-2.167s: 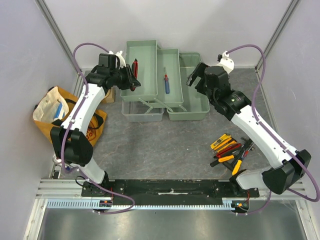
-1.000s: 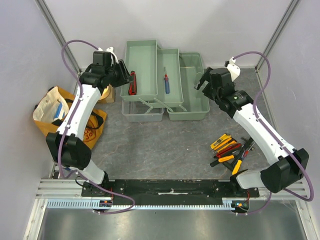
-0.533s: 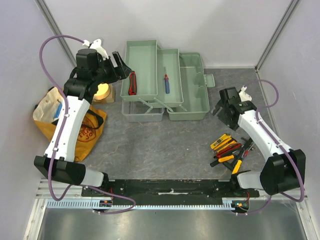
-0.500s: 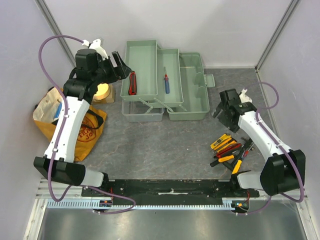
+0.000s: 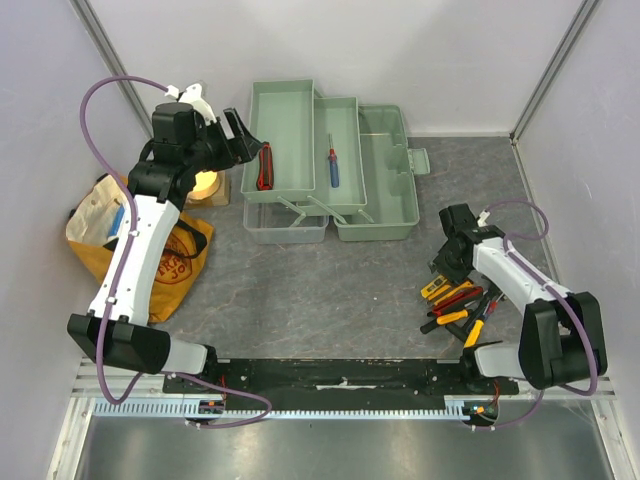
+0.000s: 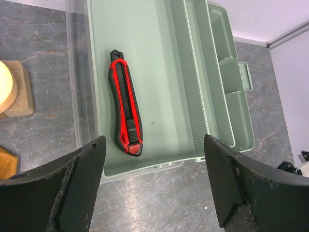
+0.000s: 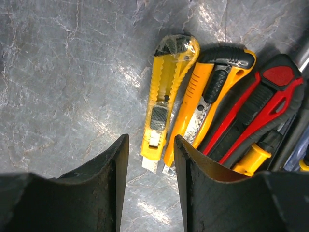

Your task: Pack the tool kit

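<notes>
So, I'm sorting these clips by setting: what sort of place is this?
Most likely a robotics lab workcell: plain pale panels on aluminium posts box in a grey tabletop, and the left arm and right arm are bolted to a base rail at its near edge.

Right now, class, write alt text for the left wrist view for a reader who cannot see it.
A red-and-black utility knife lies flat in a tray of the open pale green toolbox, seen from above. The left gripper, open and empty, frames the bottom edge with its two dark fingers above the grey table.
</notes>
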### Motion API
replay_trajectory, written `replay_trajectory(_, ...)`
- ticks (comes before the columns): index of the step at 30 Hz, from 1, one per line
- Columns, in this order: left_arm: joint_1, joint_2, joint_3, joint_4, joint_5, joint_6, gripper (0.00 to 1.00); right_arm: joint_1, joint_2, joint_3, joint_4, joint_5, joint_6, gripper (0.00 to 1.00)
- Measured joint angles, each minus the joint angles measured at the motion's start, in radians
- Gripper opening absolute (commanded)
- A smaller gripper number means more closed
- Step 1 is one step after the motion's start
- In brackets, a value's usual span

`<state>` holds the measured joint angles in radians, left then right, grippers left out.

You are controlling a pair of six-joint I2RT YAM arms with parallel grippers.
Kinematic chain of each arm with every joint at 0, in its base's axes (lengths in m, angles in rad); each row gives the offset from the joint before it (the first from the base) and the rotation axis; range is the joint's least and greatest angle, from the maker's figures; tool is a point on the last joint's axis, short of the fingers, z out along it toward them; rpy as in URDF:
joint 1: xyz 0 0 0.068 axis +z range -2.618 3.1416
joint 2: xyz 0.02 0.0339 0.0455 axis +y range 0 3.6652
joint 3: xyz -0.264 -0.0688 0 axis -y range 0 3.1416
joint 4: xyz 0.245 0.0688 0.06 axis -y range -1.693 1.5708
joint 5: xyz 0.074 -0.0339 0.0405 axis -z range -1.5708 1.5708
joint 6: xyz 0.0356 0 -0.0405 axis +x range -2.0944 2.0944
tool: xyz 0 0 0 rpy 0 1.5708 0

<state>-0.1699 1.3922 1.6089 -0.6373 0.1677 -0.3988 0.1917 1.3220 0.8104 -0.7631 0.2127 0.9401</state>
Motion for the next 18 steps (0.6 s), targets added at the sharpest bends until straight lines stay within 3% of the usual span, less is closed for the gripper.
replay_trajectory(18, 0.013, 0.0, 0.0, 0.004, 0.0, 0.0, 0.87, -0.015, 0.133, -0.05, 0.142, -0.006, 0.008, 0.45)
